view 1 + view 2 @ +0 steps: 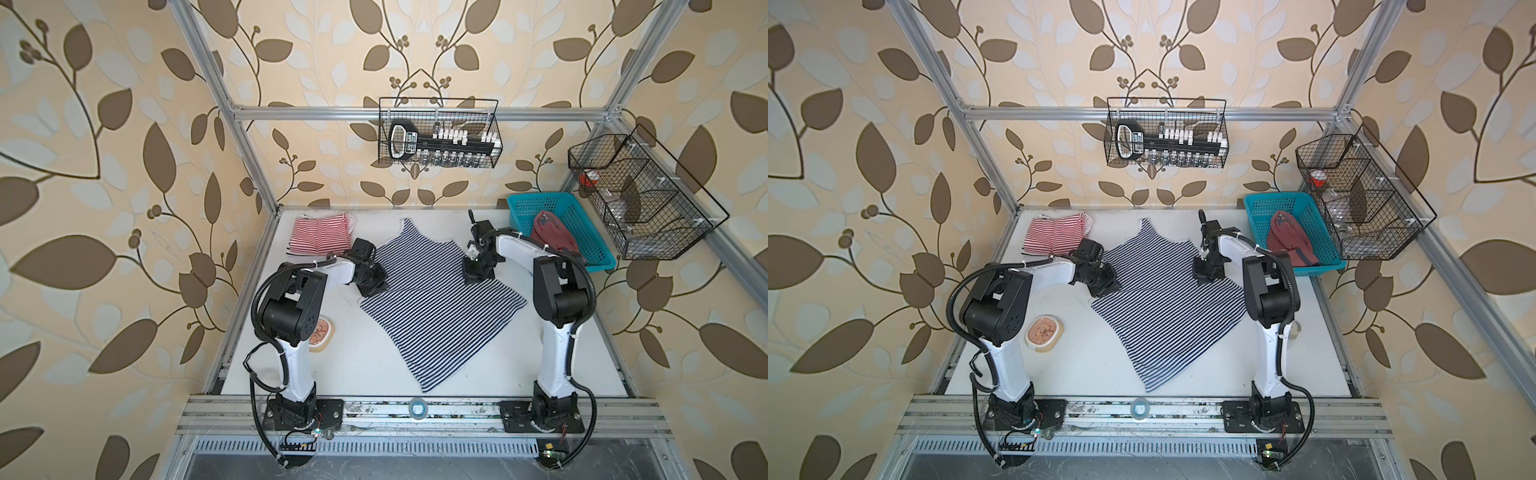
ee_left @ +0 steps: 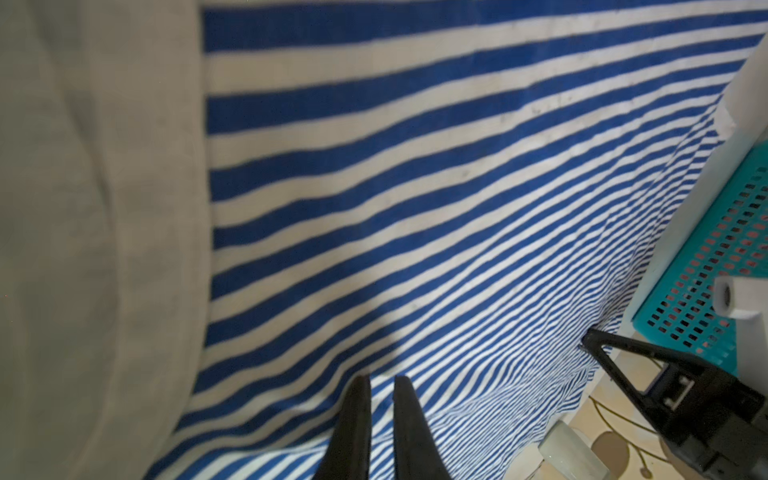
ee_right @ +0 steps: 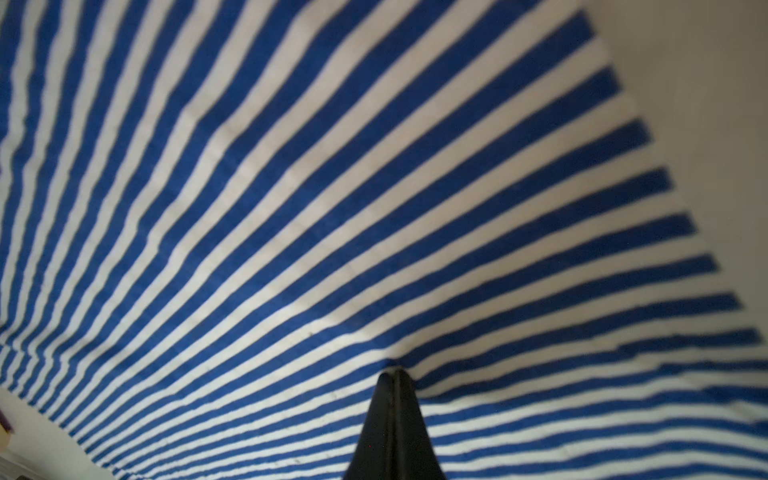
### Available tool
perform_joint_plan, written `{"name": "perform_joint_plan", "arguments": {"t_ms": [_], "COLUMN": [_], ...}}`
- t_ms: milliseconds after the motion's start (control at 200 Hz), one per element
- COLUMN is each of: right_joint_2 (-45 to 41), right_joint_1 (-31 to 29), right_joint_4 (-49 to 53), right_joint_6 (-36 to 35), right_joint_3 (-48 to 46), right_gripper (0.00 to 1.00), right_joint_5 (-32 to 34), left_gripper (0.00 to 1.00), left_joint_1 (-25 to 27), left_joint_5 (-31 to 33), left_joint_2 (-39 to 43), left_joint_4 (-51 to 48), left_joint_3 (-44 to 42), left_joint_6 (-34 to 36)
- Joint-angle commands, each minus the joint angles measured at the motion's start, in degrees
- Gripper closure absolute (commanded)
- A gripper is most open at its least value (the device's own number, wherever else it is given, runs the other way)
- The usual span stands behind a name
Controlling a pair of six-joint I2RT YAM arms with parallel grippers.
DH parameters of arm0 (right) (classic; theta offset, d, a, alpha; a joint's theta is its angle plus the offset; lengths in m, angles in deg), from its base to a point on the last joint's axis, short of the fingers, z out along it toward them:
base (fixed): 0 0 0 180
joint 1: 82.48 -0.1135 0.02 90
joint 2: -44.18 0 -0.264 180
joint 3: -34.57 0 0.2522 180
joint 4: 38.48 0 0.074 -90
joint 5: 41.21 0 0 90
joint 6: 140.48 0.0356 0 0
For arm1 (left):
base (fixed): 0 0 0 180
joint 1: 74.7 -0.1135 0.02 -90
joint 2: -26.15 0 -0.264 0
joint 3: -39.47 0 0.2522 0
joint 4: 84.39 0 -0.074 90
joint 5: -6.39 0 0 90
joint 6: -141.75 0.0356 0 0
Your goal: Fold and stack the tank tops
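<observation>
The navy-white striped tank top (image 1: pixel 432 307) lies spread flat and askew on the white table in both top views. My left gripper (image 1: pixel 371 289) is down on its left edge; in the left wrist view its jaws (image 2: pixel 382 380) stand a slit apart with striped cloth between them. My right gripper (image 1: pixel 473 277) is at the top's right edge, shut, and the cloth puckers at its tips (image 3: pixel 394 372). The red-white striped tank top (image 1: pixel 320 237) lies folded at the back left. The dusty red tank top (image 1: pixel 550 237) lies bunched in the teal basket (image 1: pixel 536 198).
A round pinkish dish (image 1: pixel 321 332) sits on the table beside the left arm. A tape roll (image 1: pixel 417 407) rests on the front rail. Black wire baskets hang on the back frame (image 1: pixel 438 133) and on the right frame (image 1: pixel 640 199).
</observation>
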Motion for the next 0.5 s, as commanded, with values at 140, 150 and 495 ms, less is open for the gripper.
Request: {"name": "perform_joint_plan", "arguments": {"t_ms": [140, 150, 495], "right_joint_2": [13.7, 14.2, 28.1], "right_joint_1": [-0.3, -0.3, 1.6], "right_joint_4": [10.7, 11.2, 20.6], "right_joint_6": [-4.1, -4.1, -4.5], "right_joint_3": [18.4, 19.4, 46.0], "right_gripper": [1.0, 1.0, 1.0], "right_joint_5": [3.8, 3.8, 1.3], "left_gripper": [0.85, 0.85, 0.84], "left_joint_1": [-0.2, -0.2, 8.4], "left_joint_5": [1.6, 1.6, 1.5], "left_joint_2": [6.7, 6.8, 7.6], "left_joint_4": [-0.4, -0.2, 2.0], "left_joint_3": [-9.4, -9.7, -10.2], "left_joint_6": [-5.6, -5.7, -12.2]}}
